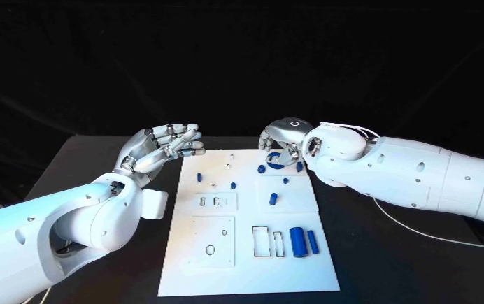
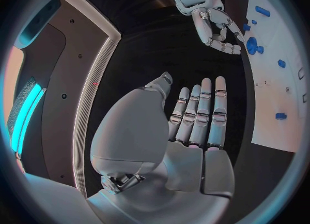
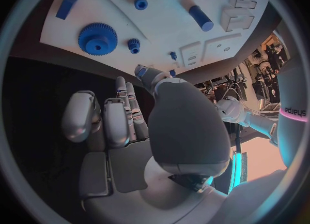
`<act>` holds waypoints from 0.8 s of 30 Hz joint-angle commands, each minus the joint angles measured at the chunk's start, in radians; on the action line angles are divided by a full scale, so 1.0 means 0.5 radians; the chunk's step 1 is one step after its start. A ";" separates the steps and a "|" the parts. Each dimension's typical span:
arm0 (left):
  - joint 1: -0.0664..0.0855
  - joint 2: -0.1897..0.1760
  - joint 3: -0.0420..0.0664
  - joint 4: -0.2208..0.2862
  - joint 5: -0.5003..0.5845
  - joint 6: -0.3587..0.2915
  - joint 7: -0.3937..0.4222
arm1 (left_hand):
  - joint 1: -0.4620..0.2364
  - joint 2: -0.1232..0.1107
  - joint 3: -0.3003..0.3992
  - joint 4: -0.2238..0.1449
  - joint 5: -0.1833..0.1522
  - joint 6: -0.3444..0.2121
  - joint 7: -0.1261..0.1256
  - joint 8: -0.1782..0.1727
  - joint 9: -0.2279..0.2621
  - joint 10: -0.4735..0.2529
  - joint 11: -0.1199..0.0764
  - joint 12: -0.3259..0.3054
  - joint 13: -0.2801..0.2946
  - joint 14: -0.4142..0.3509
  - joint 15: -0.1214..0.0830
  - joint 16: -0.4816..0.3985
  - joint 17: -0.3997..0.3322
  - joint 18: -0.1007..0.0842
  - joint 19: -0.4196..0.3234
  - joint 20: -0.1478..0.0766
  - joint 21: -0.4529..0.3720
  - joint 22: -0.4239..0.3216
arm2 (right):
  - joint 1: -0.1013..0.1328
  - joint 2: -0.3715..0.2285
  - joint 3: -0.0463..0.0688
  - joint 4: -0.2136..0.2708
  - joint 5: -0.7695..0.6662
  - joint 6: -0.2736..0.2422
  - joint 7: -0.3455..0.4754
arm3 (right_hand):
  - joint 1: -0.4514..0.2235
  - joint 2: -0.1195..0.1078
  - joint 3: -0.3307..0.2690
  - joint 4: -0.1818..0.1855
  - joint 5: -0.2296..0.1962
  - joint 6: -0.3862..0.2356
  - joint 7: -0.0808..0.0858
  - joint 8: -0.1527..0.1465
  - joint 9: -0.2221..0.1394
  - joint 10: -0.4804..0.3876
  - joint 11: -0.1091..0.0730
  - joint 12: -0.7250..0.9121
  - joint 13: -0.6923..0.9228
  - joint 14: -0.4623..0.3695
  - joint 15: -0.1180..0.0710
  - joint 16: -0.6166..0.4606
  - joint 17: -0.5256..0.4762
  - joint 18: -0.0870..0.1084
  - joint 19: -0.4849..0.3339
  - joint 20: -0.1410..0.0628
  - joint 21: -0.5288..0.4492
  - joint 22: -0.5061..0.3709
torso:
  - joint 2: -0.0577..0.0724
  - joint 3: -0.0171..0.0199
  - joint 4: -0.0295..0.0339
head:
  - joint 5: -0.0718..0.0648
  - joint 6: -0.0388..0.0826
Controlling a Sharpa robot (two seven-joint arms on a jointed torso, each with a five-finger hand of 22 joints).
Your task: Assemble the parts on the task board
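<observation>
Board (image 1: 303, 276) flat mid-counter (image 1: 393, 262), long side running away from the robot. Parts spread out on it, none seated as far as can be told, so assembly looks barely started.

Right hand (image 1: 282, 138) hovering over the far end of the board, fingers partly curled down toward the big gear (image 3: 97, 38). Holding nothing. Fingertips (image 2: 222, 43) close above the gear, contact not clear. Likely poised there for a top-down pick of the gear.

Small gear (image 3: 134, 44) just beside the big one. Flat block (image 3: 67, 5) near that same far corner. Round knob (image 3: 141, 2) and peg (image 3: 201, 17) further in. Big cylinder (image 1: 298, 241) and thin one (image 1: 312, 242) lying side by side at the near end, next to rectangular slots (image 1: 260, 240), probably staged by their sockets.

Left hand (image 1: 161, 147) raised off the board's left edge, palm open, fingers straight and together, empty. Parked clear, likely to leave the right hand room.

Risk: small gear close enough to get nudged during the pick.
</observation>
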 commanded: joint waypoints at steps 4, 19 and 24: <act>0.008 0.000 0.002 0.014 -0.005 0.050 -0.004 | 0.000 -0.015 0.010 0.003 -0.001 0.015 0.076 0.002 -0.001 0.012 0.004 -0.010 0.000 0.008 0.005 -0.001 0.002 0.031 0.013 0.000 0.010 -0.003 | -0.010 0.026 -0.003 -0.016 -0.090 0.089 -0.040 | 0.005 -0.014 0.019 0.000 -0.001 0.002 0.014 -0.011 0.008 -0.016 0.004 -0.007 0.003 0.083 0.014 0.040 0.040 -0.038 0.018 0.007 0.043 0.057 | 0.027 -0.0053 0.019 | -0.012 -0.005; 0.012 0.003 0.002 0.007 -0.005 0.054 -0.013 | -0.005 -0.015 0.010 0.005 -0.001 0.013 0.079 -0.001 -0.002 0.009 0.006 -0.014 -0.001 0.007 0.006 -0.004 0.003 0.030 0.015 -0.001 0.009 -0.005 | -0.037 0.040 -0.008 -0.033 -0.087 0.168 -0.036 | 0.003 -0.014 0.029 0.001 0.008 0.007 0.018 -0.013 0.022 -0.012 0.007 -0.004 0.008 0.094 0.019 0.102 0.104 -0.051 0.036 0.013 0.113 0.154 | 0.047 -0.0080 0.035 | -0.024 -0.009; 0.012 0.002 0.002 0.005 -0.005 0.056 -0.015 | -0.005 -0.015 0.010 0.005 -0.001 0.013 0.079 -0.001 -0.002 0.009 0.006 -0.014 -0.001 0.007 0.006 -0.004 0.003 0.030 0.015 -0.001 0.009 -0.005 | -0.042 0.041 -0.008 -0.035 -0.085 0.179 -0.035 | 0.004 -0.011 0.034 0.000 0.011 0.012 0.018 -0.011 0.026 -0.007 0.007 -0.002 0.009 0.096 0.019 0.116 0.119 -0.055 0.042 0.014 0.132 0.182 | 0.054 -0.0076 0.037 | -0.024 -0.005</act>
